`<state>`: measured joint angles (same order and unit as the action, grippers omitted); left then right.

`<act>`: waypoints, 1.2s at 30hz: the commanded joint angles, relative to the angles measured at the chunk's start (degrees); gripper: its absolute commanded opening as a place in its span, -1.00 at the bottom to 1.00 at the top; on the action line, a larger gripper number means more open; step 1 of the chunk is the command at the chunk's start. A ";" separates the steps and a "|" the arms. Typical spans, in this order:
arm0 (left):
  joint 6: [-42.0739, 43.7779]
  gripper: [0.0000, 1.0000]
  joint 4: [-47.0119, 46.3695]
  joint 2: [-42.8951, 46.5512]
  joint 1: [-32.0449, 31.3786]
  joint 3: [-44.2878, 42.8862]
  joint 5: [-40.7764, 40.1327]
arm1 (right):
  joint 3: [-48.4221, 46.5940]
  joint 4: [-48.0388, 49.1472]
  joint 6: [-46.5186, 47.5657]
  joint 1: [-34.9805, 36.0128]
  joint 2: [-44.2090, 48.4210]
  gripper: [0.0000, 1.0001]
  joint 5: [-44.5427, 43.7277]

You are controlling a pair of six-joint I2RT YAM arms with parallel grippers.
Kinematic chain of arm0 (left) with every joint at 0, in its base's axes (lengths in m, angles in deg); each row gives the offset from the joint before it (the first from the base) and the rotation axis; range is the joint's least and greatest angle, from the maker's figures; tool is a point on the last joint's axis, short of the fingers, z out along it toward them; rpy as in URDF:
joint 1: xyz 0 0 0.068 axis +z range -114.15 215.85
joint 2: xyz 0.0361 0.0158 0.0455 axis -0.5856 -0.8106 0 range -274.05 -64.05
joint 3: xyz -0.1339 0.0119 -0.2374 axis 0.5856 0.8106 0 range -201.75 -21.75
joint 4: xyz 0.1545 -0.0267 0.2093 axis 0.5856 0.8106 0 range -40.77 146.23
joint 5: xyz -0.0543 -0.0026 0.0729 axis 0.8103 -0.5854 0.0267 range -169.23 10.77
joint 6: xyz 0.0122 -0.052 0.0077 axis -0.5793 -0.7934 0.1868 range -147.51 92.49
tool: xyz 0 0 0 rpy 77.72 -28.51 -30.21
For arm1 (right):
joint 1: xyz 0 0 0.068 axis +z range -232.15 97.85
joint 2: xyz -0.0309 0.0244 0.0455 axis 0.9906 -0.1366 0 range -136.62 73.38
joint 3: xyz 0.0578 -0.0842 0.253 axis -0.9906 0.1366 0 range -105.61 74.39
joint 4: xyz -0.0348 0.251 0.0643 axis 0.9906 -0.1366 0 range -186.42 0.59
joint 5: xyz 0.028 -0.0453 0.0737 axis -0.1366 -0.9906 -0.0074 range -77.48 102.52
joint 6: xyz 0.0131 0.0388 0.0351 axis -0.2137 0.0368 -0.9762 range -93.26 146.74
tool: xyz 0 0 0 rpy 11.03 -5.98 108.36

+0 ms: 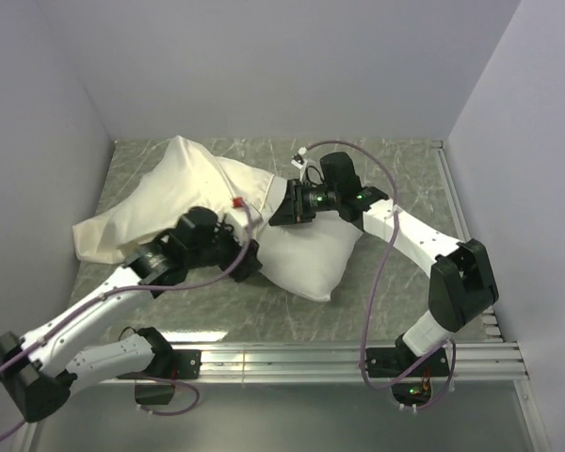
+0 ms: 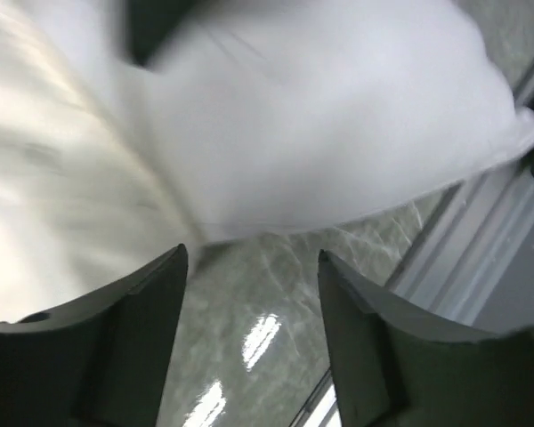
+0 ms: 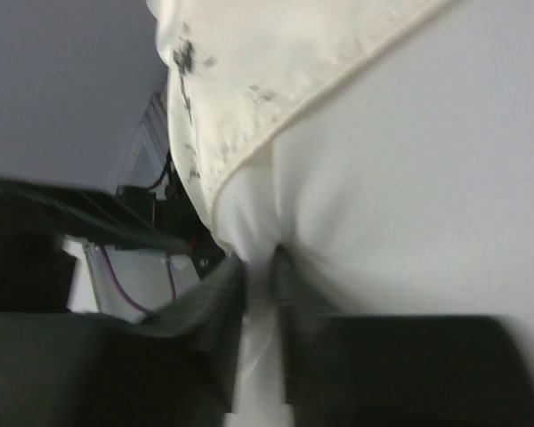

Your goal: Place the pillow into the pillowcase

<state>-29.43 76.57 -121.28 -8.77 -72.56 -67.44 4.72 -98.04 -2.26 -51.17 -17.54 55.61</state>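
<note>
Pillow position: the large plump bright-white stuffed pillow (image 1: 306, 264) lies at the centre of the top view. Its upper-left portion is covered by the thin wrinkled cream fabric pillowcase (image 1: 169, 202). Its lower-right end is bare. Insertion is judged partial.

Claw states:
- Left claw (image 2: 251, 258): fingers well apart and holding nothing. It hovers just beside the line where case and pillow meet, with only table visible between the fingers.
- Right claw (image 3: 260, 262): fingers nearly together, with a thin fold of white cloth between them just below the cream hem. The fold appears to be pillow fabric. Whether case cloth is also caught cannot be told.

Hazards:
1. The case mouth is not held by either claw. Any push on the pillow may drag the limp case along with it or let the hem slide back.
2. The right pinch covers very little cloth and may slip under load.
3. If both layers are pinched, the pillow cannot travel further in.
4. The purple cable (image 1: 386, 254) loops close to the pillow's lower-right end and could snag.

Surface and room: the grey-green marbled table (image 1: 395, 169) is glossy, so the bundle is likely to slide. A ribbed metal rail (image 1: 358, 356) borders the bottom edge. Plain pale walls (image 1: 264, 66) enclose the remaining sides.
</note>
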 commanded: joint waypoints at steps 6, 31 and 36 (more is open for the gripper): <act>-4.94 0.40 13.69 4.50 26.28 -7.56 -1.43 | -15.99 -22.37 19.32 -3.72 8.11 0.41 1.38; -5.74 0.06 -2.20 -57.53 37.59 -46.02 14.04 | -7.77 -33.21 32.15 -3.83 -8.51 0.24 9.63; -6.00 0.22 -3.34 -57.75 38.47 -56.06 18.08 | -6.62 -29.36 31.81 0.92 -2.52 0.25 5.61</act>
<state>-35.24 74.82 -181.93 29.80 -124.12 -54.85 -2.12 -128.42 27.71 -51.58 -24.23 61.42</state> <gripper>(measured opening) 0.600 0.624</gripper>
